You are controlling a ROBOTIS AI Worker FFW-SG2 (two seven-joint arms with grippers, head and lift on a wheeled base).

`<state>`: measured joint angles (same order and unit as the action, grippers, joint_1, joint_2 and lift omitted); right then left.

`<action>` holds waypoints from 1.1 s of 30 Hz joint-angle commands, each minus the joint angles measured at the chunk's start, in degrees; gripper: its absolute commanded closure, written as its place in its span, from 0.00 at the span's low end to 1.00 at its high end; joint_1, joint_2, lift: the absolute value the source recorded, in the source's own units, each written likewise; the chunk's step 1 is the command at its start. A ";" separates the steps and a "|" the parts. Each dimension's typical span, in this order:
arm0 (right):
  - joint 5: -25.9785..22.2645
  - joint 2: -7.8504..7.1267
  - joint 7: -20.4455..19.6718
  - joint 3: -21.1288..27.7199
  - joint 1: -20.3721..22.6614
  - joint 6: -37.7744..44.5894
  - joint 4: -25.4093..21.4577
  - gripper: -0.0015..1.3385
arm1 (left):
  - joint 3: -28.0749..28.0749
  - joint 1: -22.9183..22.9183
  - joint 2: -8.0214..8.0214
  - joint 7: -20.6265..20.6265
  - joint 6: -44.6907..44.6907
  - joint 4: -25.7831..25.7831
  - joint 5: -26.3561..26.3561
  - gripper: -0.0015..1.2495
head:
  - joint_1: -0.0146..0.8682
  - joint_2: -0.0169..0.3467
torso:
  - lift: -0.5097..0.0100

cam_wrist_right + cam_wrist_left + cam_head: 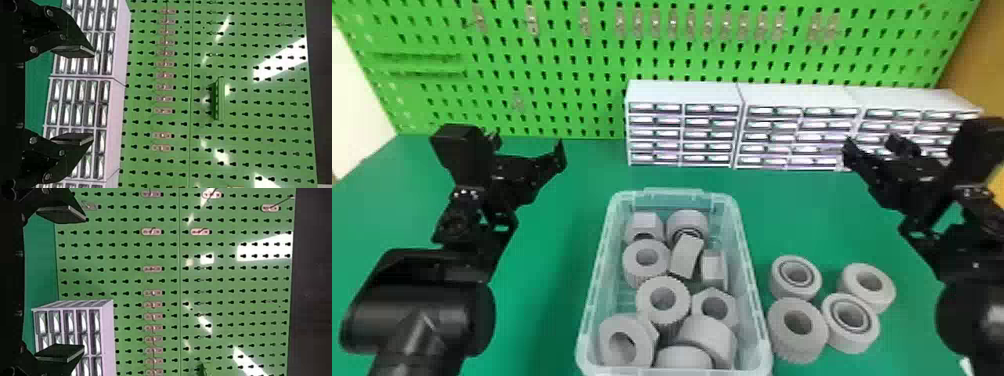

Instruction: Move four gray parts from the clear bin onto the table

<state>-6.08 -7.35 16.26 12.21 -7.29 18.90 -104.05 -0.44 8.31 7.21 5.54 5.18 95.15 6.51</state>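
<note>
My left gripper and right gripper spread, empty, 10 and 2 o'clock from clear bin; 4 gray parts at 3 o'clock, so likely finished.

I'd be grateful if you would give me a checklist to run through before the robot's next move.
1. Four gray parts on the table: ok, grouped to the right of the bin.
2. Left gripper open and empty: ok.
3. Right gripper open and empty: ok.
4. Both grippers out of the bin: ok, one off each side.
5. Bin upright, top uncovered: ok.
6. Gap between the two nearest table parts: cannot tell.
</note>
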 commanded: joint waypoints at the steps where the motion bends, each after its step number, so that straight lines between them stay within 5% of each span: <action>1: -0.07 -0.03 0.00 0.00 -0.01 0.00 -0.01 0.38 | 0.09 -0.04 0.00 0.00 0.00 -0.05 -0.01 0.10 | 0.78 0.14 | 0.89; 33: -0.51 0.05 0.00 -0.35 -0.71 0.00 0.17 0.38 | 0.09 0.66 0.00 0.00 -0.09 0.04 -0.97 0.10 | 0.78 0.14 | 0.89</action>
<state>-6.59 -7.26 16.26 12.05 -7.72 18.90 -103.89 -0.56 8.50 7.21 5.54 5.18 95.16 5.53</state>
